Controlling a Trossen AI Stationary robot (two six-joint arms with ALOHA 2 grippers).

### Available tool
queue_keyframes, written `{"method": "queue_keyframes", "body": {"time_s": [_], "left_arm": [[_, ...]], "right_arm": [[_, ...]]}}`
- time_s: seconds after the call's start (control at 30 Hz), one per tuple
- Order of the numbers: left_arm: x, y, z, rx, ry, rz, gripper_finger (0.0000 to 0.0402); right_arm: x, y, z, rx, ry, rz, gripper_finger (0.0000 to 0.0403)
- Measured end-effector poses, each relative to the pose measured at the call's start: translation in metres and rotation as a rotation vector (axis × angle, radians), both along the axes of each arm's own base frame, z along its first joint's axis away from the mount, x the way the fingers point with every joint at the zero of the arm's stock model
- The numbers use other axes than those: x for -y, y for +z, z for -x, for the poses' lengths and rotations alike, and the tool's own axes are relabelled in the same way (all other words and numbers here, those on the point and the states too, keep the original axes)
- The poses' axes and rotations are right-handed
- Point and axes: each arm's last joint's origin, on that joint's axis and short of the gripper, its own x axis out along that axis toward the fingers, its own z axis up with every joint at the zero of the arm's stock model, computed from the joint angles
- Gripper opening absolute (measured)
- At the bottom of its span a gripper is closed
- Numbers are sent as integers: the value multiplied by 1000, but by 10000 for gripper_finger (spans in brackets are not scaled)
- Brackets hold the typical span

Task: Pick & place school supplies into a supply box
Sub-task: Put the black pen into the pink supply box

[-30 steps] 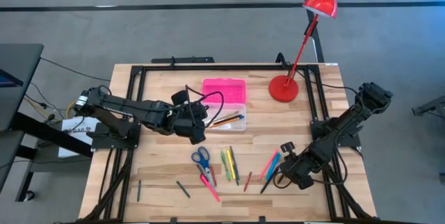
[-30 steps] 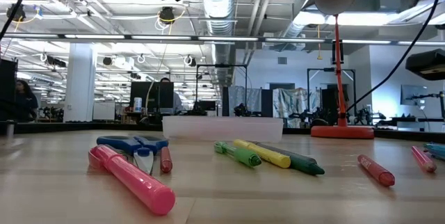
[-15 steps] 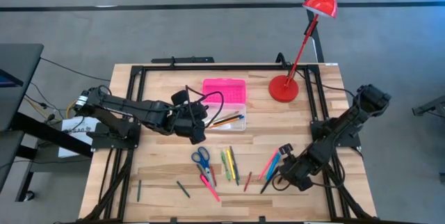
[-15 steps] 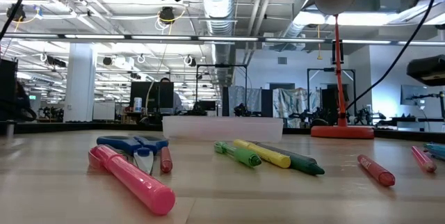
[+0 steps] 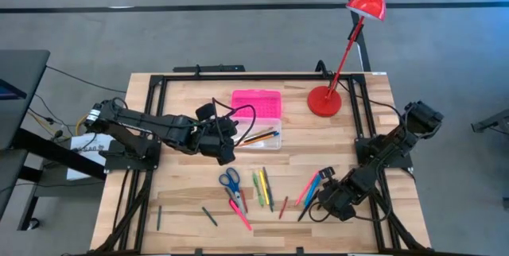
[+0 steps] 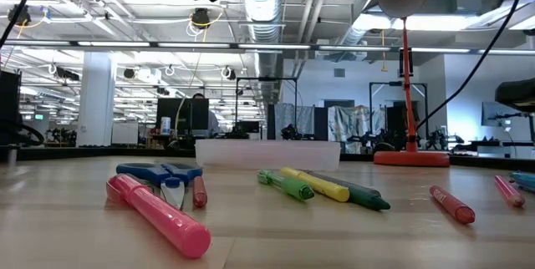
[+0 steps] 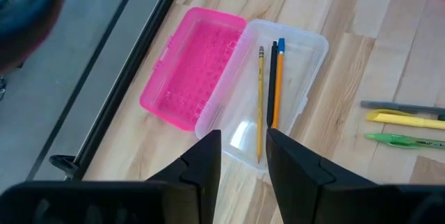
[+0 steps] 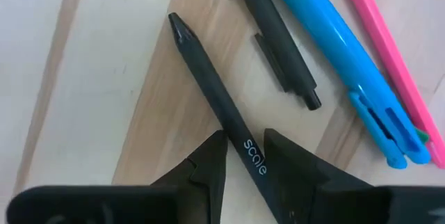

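The supply box lies open at the table's far middle, with its pink lid [image 5: 256, 102] flat beside its clear base [image 5: 261, 134]. A yellow pencil [image 7: 261, 106], a black pen and an orange pen lie in the base. My left gripper [image 5: 226, 151] hovers beside the base [image 7: 243, 144], slightly open and empty. My right gripper [image 5: 320, 198] is low over the pens at the near right. Its open fingers stand on either side of a black pen [image 8: 208, 92] that lies flat on the table. I cannot tell whether they touch it. Another black pen [image 8: 274, 43], a blue pen [image 8: 348, 64] and a pink pen [image 8: 389, 57] lie beside it.
Blue-handled scissors [image 5: 231, 180], a pink marker [image 5: 240, 211] and green and yellow markers [image 5: 263, 186] lie at the near middle. Two dark pens [image 5: 209, 216] lie at the near left. A red desk lamp [image 5: 324, 101] stands at the far right, right of the box.
My right gripper has shifted a little toward the table's near left, over the pens at the near right. The supplies and the box lie as before.
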Motion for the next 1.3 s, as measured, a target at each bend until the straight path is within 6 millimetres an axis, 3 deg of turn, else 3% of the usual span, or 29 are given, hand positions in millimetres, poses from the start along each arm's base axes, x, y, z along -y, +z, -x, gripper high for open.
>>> {"method": "queue_keyframes", "body": {"time_s": [0.5,0.97,1.3], "left_arm": [[0,0,1,-22,-14,-21,109],[-2,0,1,-34,-18,-78,109],[-2,0,2,-38,-18,-79,109]], "right_arm": [[-8,1,10,-31,-99,-36,19],[-5,7,-4,-54,-225,-92,6],[-6,10,-4,-88,-284,-114,6]]}}
